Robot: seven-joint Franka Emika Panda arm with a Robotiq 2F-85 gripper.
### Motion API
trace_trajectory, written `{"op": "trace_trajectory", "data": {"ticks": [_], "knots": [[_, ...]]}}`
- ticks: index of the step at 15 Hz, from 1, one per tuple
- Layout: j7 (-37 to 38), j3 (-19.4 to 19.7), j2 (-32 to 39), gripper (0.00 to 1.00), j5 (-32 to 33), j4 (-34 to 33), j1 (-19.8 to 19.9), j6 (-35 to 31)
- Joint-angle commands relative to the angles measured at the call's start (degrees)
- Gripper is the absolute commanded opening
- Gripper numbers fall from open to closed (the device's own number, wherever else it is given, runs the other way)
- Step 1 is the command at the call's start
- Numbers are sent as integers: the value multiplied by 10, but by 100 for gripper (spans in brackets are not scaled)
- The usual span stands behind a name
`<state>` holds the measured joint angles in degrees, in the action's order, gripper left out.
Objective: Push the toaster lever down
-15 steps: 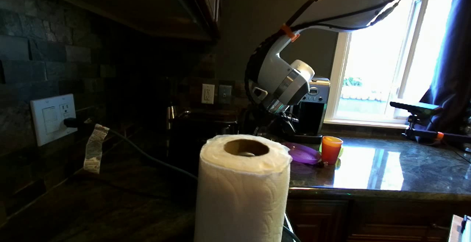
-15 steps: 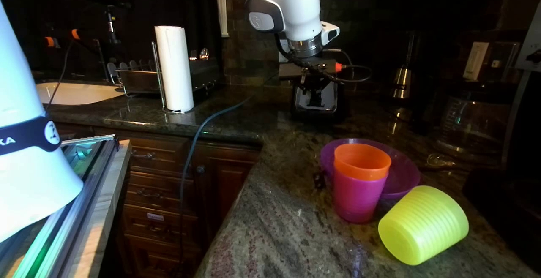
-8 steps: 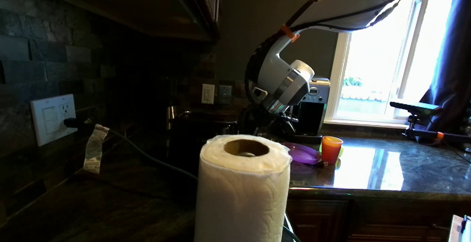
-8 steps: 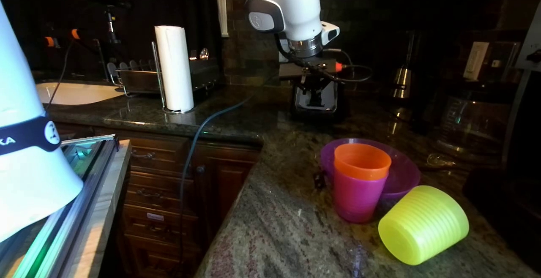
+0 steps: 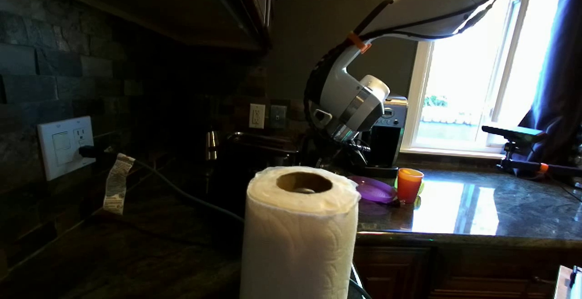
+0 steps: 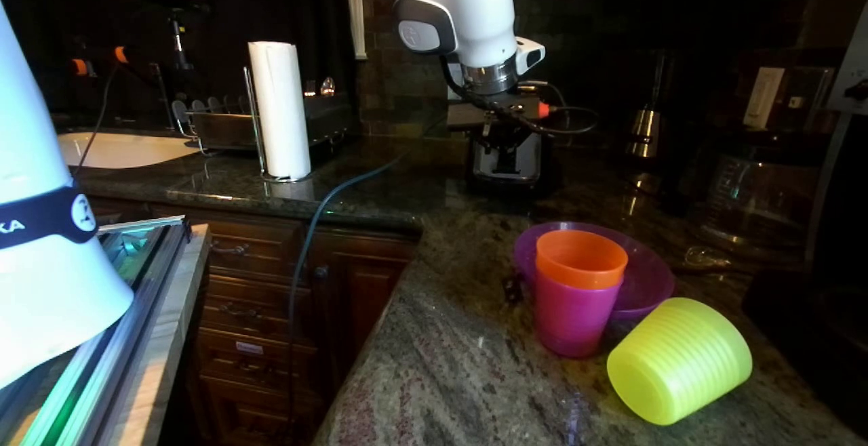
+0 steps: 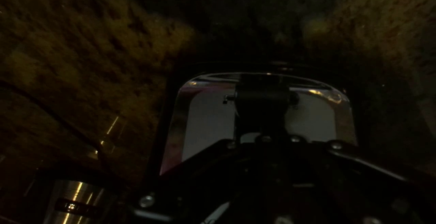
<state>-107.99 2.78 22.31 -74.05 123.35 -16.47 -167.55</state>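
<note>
The toaster is a dark box [image 5: 263, 143] behind the paper-towel roll in an exterior view; its shiny silver end face shows in an exterior view [image 6: 527, 161] and in the wrist view [image 7: 209, 122]. My gripper [image 6: 503, 146] is right at that face, pointing down and forward. In the wrist view my gripper [image 7: 264, 123] has its linkages drawn together and looks shut, with nothing seen between the fingers. A dark block [image 7: 262, 98] stands before the middle of the face. It is too dark to tell lever from fingertips or whether they touch.
A paper-towel roll [image 6: 280, 110] stands on the counter. A purple plate [image 6: 644, 276], stacked orange and pink cups [image 6: 576, 310] and a tipped yellow cup [image 6: 678, 365] lie nearer. A metal grinder [image 6: 644, 134] stands beside the toaster. A coffee maker [image 5: 388, 126] stands behind my arm.
My arm has shifted very slightly right and down in an exterior view. The toaster has shifted slightly right there, and its left top end sits a little higher, as if tilted.
</note>
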Motion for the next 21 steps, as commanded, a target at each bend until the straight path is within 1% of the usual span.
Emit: {"op": "trace_trajectory", "data": {"ticks": [1,11,15,19,21], "knots": [[0,1,0,1,0,2,0,0],[3,5,0,0,6,7,0,4],[-14,-2,-16,0,-17,-9,5,3],[-12,-1,-25,0,-13,-10,5,5],[-2,4,-36,0,-1,2,4,11]]}}
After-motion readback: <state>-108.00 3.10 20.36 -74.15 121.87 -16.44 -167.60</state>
